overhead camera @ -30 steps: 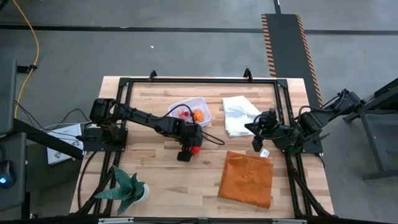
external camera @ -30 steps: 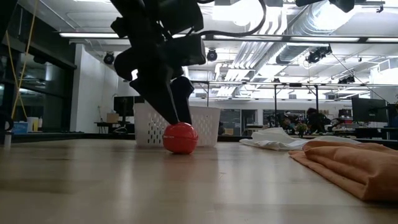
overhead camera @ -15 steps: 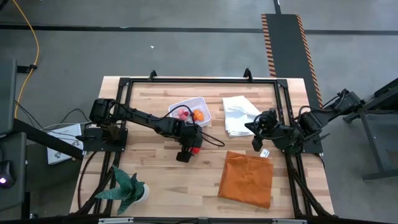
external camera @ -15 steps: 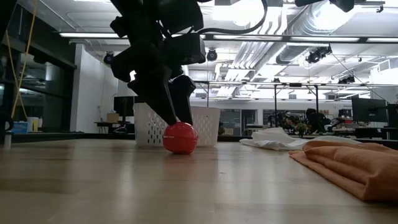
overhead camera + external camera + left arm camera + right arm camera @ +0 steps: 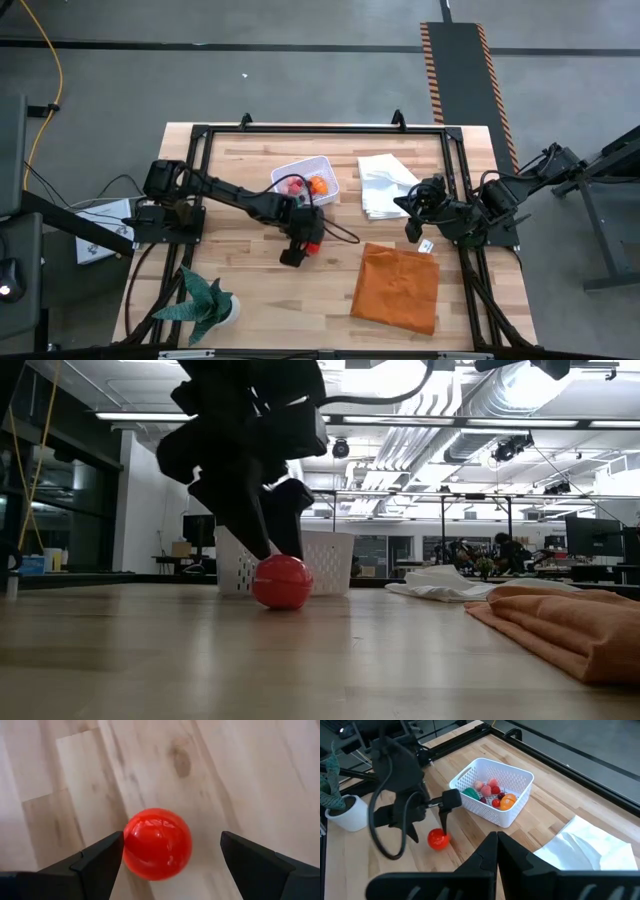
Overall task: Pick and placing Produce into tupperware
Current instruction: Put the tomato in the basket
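Note:
A red toy ball [image 5: 157,844] rests on the wooden table, a short way on the near side of the white mesh tub [image 5: 305,180]. It also shows in the low view [image 5: 282,582] and the high view [image 5: 313,243]. My left gripper [image 5: 170,845] is open over it, with one finger on each side. The tub [image 5: 492,790] holds several small toy fruits [image 5: 490,792]: red, pink, orange and green. My right gripper [image 5: 497,851] is shut and empty and waits at the table's right side [image 5: 412,232]. My left gripper comes at the red ball from above, its fingers pointing down. The inner side of one finger [image 5: 107,855] lies against the ball's side [image 5: 126,845]. The other finger [image 5: 240,855] stands well apart from it. The ball sits on the table.
A white cloth [image 5: 385,185] lies at the far right and an orange cloth [image 5: 397,288] at the near right. A green spiky potted plant [image 5: 205,305] stands at the near left corner. A black frame runs around the table's edges.
My left gripper has gone a little toward the table's near edge, still open. The red ball has rolled a little the same way and stays on the table.

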Available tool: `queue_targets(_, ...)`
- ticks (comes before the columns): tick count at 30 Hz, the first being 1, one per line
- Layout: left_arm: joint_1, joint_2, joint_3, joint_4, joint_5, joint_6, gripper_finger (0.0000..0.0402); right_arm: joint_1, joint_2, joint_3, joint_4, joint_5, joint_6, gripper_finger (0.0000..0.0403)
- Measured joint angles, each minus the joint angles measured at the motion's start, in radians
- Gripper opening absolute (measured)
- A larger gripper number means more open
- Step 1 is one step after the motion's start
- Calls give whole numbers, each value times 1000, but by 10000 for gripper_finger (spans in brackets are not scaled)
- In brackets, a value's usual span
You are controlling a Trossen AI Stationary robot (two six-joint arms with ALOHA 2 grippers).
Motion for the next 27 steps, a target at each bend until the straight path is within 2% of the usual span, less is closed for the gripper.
queue_targets(9, -58, 0, 0, -16, 0, 0, 319, 0, 0, 0, 0, 0, 0, 1)
queue_targets(27, -57, 0, 0, -22, 26, -64, 328, 0, 0, 0, 0, 0, 0, 1)
